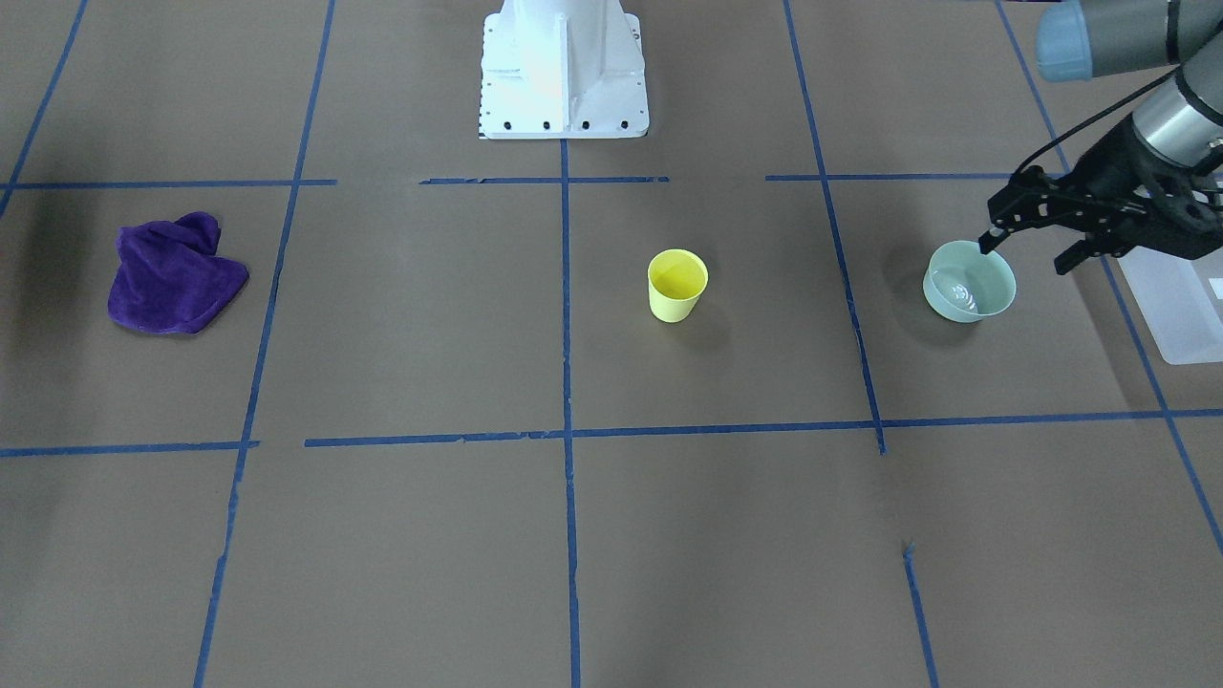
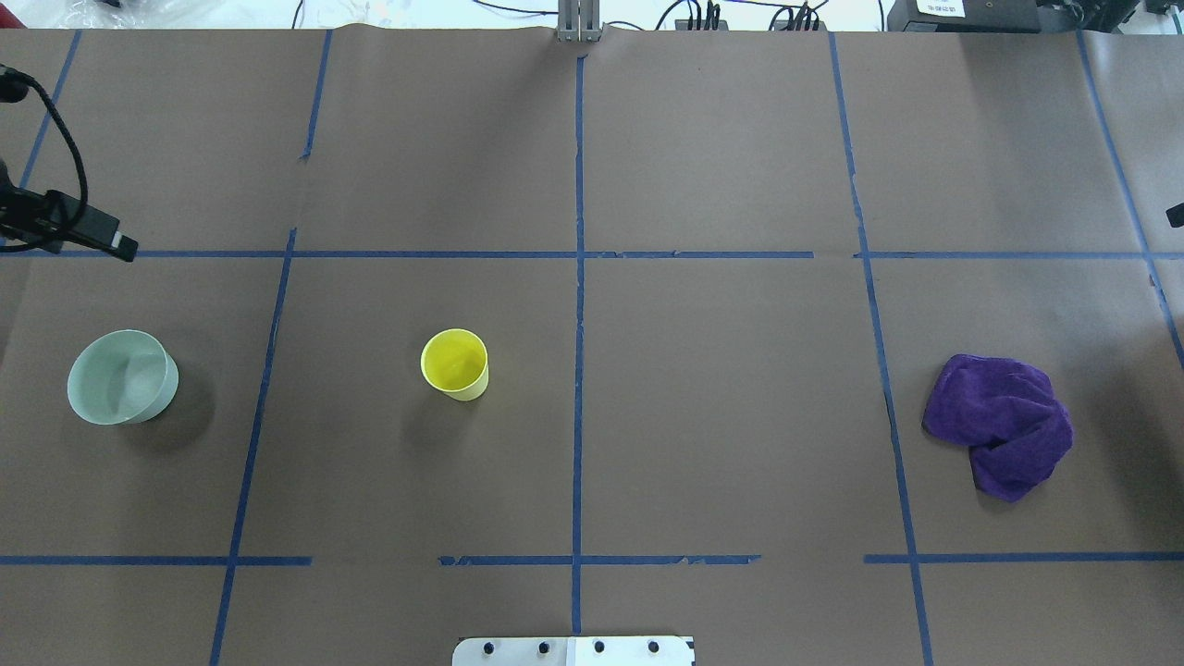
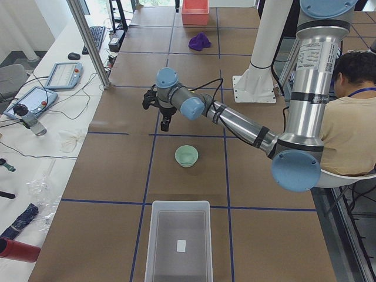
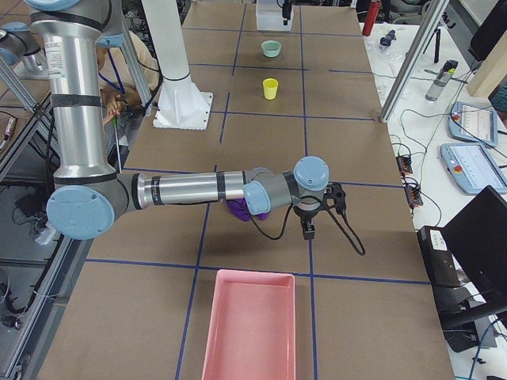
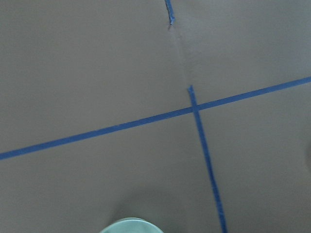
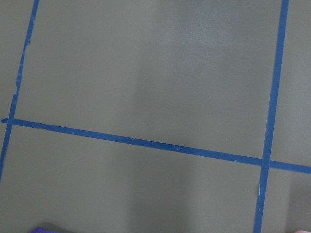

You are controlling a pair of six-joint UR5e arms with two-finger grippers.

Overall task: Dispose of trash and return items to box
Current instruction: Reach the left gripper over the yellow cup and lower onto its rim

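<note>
The yellow cup (image 1: 677, 285) stands upright and empty near the table's middle; it also shows in the overhead view (image 2: 454, 363). The frosted white box (image 3: 178, 241) with a small label sits at the table's end on my left, its corner in the front view (image 1: 1180, 306). My left gripper (image 1: 1032, 250) hangs open and empty above the table, close to the pale green bowl (image 1: 969, 281) without touching it. My right gripper (image 4: 307, 228) hovers past the purple cloth (image 2: 1004, 425); it is open.
A pink tray (image 4: 249, 328) sits at the table's end on my right. The robot's white base (image 1: 562, 72) stands at the near edge. A person (image 3: 352, 117) sits beside the robot. Blue tape lines (image 2: 579, 277) cross the brown table.
</note>
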